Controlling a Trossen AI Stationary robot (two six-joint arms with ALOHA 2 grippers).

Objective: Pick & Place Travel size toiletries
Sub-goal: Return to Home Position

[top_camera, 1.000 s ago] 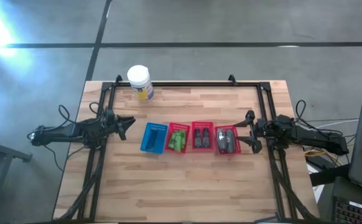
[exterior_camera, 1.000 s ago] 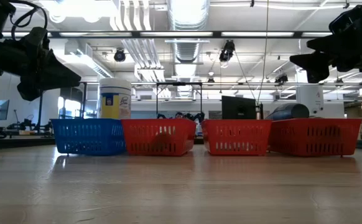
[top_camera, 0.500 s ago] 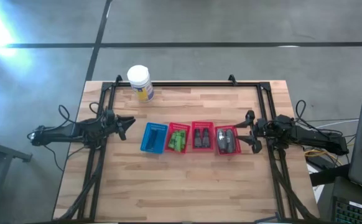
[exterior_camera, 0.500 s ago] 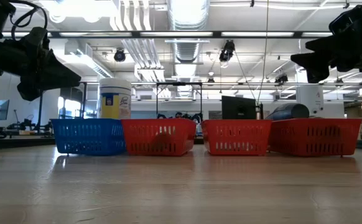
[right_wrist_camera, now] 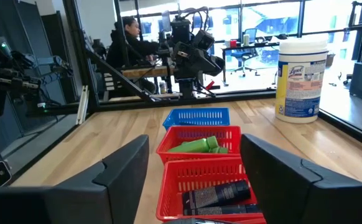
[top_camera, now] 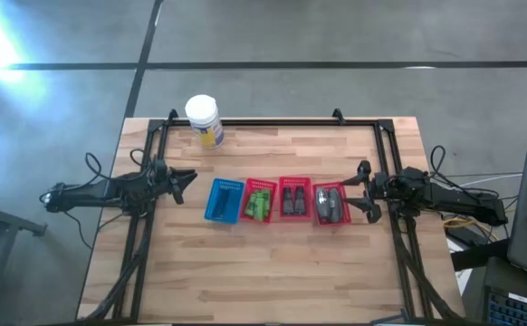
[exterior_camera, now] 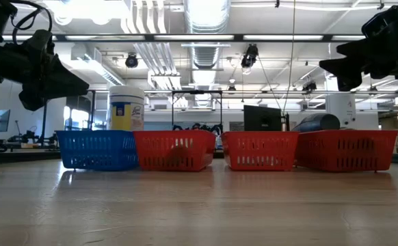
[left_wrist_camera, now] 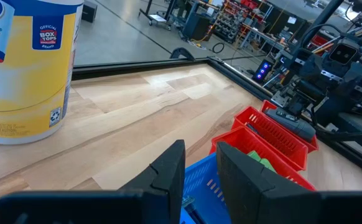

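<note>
Right gripper [right_wrist_camera: 193,146] hangs above the desk [top_camera: 273,263] just off the end of the basket row, its fingers spread wide and holding nothing. Nearest it in the high view is a red basket [top_camera: 330,205] of grey tubes [top_camera: 331,208], and next along is a red basket [top_camera: 293,199] of dark tubes [right_wrist_camera: 215,196]. Farther on comes a red basket [top_camera: 259,202] of green bottles [right_wrist_camera: 196,146]. Last is the blue basket [top_camera: 225,200]; what lies in it cannot be made out.

Left gripper [left_wrist_camera: 201,146] waits just past that blue basket, at the row's other end. Its fingers are drawn close with only a narrow gap between them, and nothing is pinched there. Off to one side of it, well apart from the baskets, stands a white wipes canister [left_wrist_camera: 25,68] with a yellow label.

Only the high view and the wrist views look down into the baskets. In the low view the ribbed walls hide every tube and bottle but one grey tube, though that view shows both grippers lifted clear of the desk. The right wrist view alone shows a person [right_wrist_camera: 131,37] seated in the room beyond the desk.
</note>
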